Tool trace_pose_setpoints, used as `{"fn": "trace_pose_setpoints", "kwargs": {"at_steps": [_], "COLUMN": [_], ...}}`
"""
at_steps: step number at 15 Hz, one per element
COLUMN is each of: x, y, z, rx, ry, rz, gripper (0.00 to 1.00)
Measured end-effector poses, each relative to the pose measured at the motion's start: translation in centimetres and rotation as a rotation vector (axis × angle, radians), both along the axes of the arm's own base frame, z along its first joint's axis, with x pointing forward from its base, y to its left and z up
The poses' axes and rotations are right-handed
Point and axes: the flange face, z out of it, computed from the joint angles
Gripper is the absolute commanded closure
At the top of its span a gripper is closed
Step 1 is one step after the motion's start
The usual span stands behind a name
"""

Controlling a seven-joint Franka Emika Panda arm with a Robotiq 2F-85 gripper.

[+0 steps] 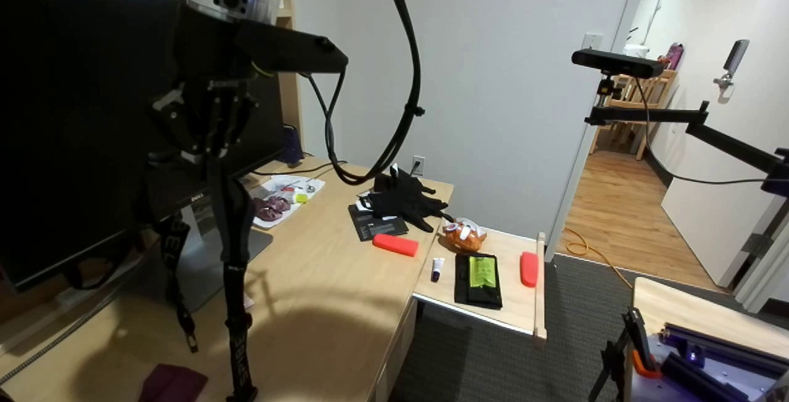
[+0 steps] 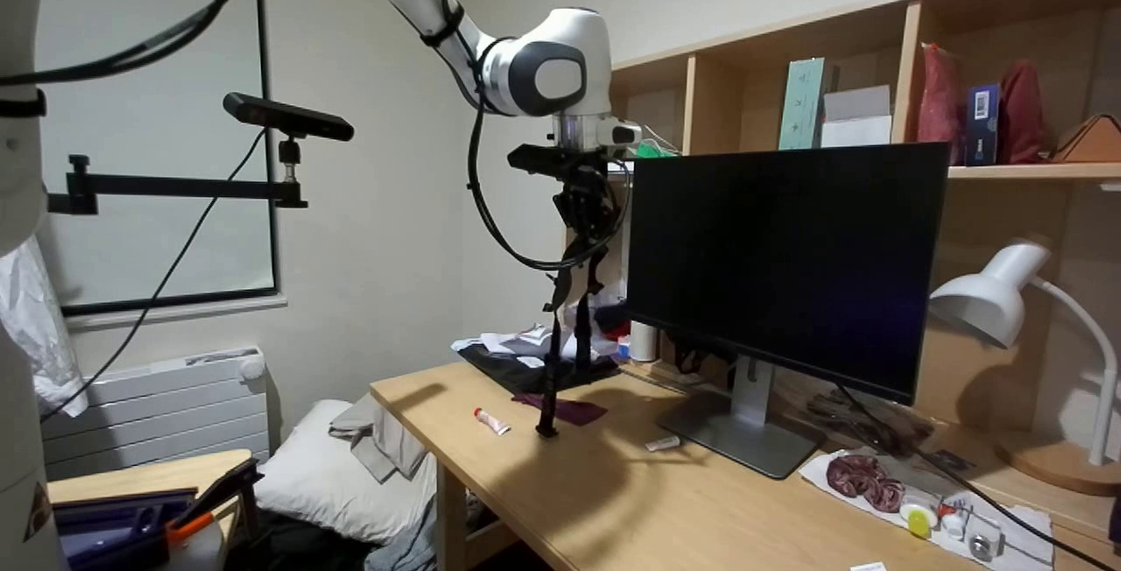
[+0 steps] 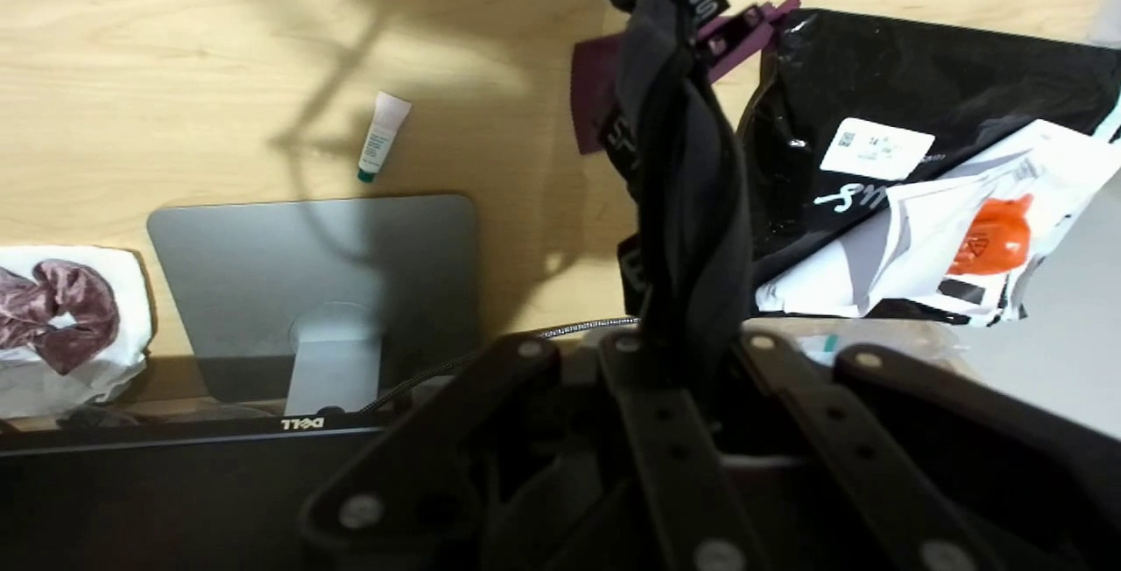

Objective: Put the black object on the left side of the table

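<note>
The black object [image 1: 234,229] is a matte black strap with white lettering and buckles on its thin ends. It hangs down from my gripper [image 1: 206,152] in both exterior views, its padded middle at the top and two thin ends below [image 2: 552,370]. My gripper [image 2: 585,234] is high above the table [image 2: 701,518], beside the monitor. In the wrist view the strap [image 3: 687,159] comes out from between the fingertips [image 3: 692,348], which are closed on it. I cannot tell whether its lowest end touches the table top [image 3: 490,19].
The large monitor [image 2: 788,264] stands close beside the gripper on a grey foot [image 3: 306,264]. A black plastic bag with papers [image 3: 876,89], a purple cloth [image 3: 595,89] and a small tube [image 3: 382,137] lie below. A white tray [image 2: 1007,545] and black gloves [image 1: 404,198] lie farther along.
</note>
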Motion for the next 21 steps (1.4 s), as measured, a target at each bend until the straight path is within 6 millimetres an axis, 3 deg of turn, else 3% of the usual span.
{"fn": "trace_pose_setpoints", "kwargs": {"at_steps": [2, 8, 10, 12, 18, 21], "x": [-0.5, -3.8, -4.9, -5.8, -7.5, -8.8], "y": [1.5, 9.5, 11.3, 11.8, 9.7, 9.6], "z": [0.1, -0.5, -1.3, -2.8, -8.3, -11.0], "rx": [-0.01, -0.053, -0.084, -0.13, -0.309, -0.394], "ry": [-0.008, -0.085, -0.109, -0.116, -0.113, -0.126], "rz": [0.044, 0.239, 0.296, 0.334, 0.339, 0.361], "gripper": [0.93, 0.93, 0.93, 0.93, 0.93, 0.93]}}
